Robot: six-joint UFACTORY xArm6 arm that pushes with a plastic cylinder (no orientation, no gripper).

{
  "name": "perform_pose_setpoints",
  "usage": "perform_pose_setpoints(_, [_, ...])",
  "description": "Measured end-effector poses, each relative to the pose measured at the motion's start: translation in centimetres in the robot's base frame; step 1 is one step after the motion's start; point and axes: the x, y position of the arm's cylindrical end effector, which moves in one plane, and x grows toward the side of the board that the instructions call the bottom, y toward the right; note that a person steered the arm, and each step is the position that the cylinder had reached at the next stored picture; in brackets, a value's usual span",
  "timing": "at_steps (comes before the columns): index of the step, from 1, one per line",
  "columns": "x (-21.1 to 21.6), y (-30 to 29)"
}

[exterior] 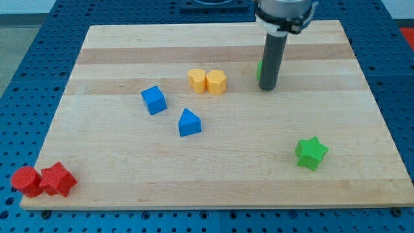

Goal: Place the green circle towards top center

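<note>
The green circle (259,70) is almost wholly hidden behind my rod; only a thin green sliver shows at the rod's left side, right of centre in the upper part of the board. My tip (268,87) rests on the board just in front of it, touching or nearly touching it. The dark rod rises from there to the arm at the view's top.
Two yellow blocks (207,81) sit side by side left of my tip. A blue cube (154,99) and a blue triangle (189,122) lie centre-left. A green star (311,153) is at lower right. Two red blocks (43,180) sit at the bottom left corner.
</note>
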Motion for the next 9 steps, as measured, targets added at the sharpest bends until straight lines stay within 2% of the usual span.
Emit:
perform_pose_setpoints(1, [-4.2, 0.0])
perform_pose_setpoints(3, [-3.2, 3.3])
perform_pose_setpoints(5, [-6.1, 4.2])
perform_pose_setpoints(7, [-6.1, 4.1])
perform_pose_setpoints(8, [-6.4, 2.2])
perform_pose_setpoints(9, [-6.8, -4.4])
